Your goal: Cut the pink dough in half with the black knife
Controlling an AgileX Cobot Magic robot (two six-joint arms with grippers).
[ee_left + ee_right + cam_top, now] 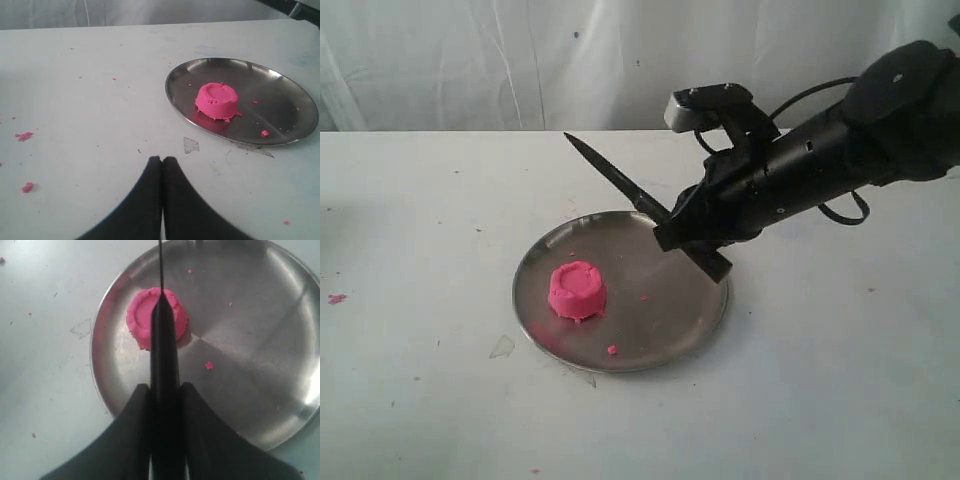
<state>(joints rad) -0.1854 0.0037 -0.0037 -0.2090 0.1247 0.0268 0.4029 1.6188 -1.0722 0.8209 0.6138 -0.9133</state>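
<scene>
The pink dough (577,290) is one squat lump with a dented top, resting on the left half of the round steel plate (695,320). My right gripper (692,232) is shut on the black knife (615,178) by its handle, holding it in the air above the plate's far side with the blade pointing up and to the left. In the right wrist view the black knife (162,325) runs straight over the pink dough (140,320), lined up with its middle. My left gripper (162,159) is shut and empty, well above the table short of the pink dough (216,100).
Tiny pink crumbs lie on the steel plate (280,112) and on the white table, one crumb (336,298) far left. A small clear flake (502,347) lies near the plate's left rim. A white curtain hangs behind the table.
</scene>
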